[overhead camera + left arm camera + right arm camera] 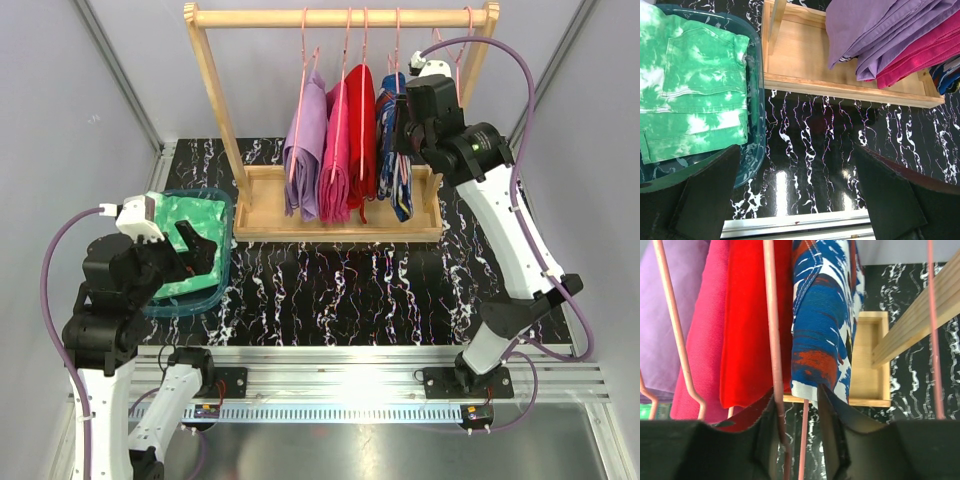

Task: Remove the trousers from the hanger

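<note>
The mint green trousers (190, 212) lie folded in a teal bin (226, 250) at the left; they also show in the left wrist view (695, 85). My left gripper (185, 255) hovers over the bin's near right corner, open and empty (797, 150). The navy patterned trousers (398, 170) hang on a pink hanger at the right end of the wooden rack (340, 15). My right gripper (403, 132) is up against them. In the right wrist view its jaws (797, 395) are open around a pink hanger wire (771, 315), just under the navy cloth's lower edge (822, 315).
Lilac (305, 150), pink (340, 160) and red (362, 140) trousers hang left of the navy pair. The rack's wooden base tray (340, 230) sits on the black marbled tabletop. An empty pink hanger (463, 60) hangs at the rail's right end. Grey walls stand on both sides.
</note>
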Action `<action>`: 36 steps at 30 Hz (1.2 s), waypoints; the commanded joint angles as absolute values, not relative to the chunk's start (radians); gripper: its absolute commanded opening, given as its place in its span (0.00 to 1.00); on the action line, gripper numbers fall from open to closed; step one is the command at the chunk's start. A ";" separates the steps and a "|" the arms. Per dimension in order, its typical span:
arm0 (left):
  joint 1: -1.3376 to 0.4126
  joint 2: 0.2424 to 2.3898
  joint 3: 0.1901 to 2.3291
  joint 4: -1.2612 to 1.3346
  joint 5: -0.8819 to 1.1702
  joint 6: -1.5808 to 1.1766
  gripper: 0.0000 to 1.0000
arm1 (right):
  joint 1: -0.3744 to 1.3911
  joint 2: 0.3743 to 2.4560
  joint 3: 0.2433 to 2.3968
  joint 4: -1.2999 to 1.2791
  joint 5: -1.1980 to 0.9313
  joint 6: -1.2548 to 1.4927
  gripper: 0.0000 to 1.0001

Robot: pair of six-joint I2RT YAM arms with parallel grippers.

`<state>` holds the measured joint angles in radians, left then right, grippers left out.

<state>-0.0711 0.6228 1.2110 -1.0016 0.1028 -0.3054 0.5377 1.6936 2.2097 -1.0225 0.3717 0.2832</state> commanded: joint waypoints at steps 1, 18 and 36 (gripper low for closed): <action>-0.078 0.620 1.212 -0.982 0.146 -0.287 0.99 | 0.541 1.660 2.223 -1.008 0.430 0.241 0.38; -0.101 0.672 1.276 -0.973 0.198 -0.276 0.99 | 0.540 1.579 2.135 -0.655 0.482 0.086 0.00; -0.213 0.807 1.393 -0.557 0.322 -0.371 0.99 | 0.528 1.470 2.200 -0.483 0.423 0.054 0.00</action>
